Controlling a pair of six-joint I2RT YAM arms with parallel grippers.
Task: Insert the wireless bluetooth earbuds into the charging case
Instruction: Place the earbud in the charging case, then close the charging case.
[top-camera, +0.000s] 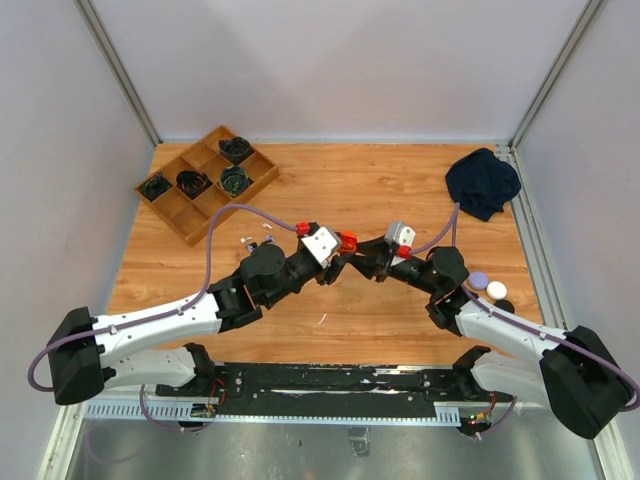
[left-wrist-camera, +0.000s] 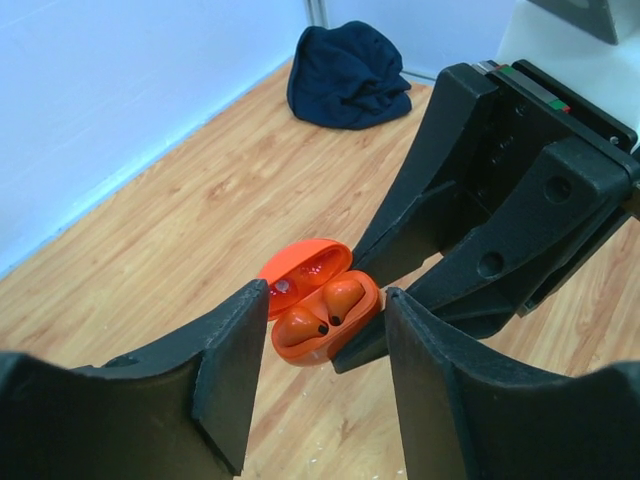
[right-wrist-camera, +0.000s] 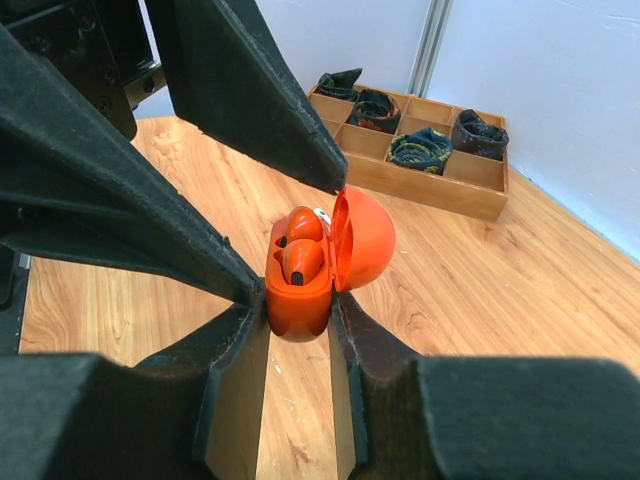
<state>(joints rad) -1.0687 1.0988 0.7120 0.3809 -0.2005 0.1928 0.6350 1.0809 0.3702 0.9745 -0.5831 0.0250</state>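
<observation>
While the right gripper (right-wrist-camera: 298, 318) pinched the orange charging case (right-wrist-camera: 297, 295) between its two fingers and held it over the table (top-camera: 380, 190), the left gripper (left-wrist-camera: 322, 305) stood spread, with one finger on each side of the case. Whether these fingers touched it could not be told. The lid (right-wrist-camera: 365, 240) of the case was open, and two orange earbuds (left-wrist-camera: 300, 328) sat side by side in their seats, showing dark tips. Both arms met near the middle of the table. A dark blue cloth (top-camera: 482, 182) lay at the far right corner, and a wooden tray (top-camera: 238, 207) at the far left.
</observation>
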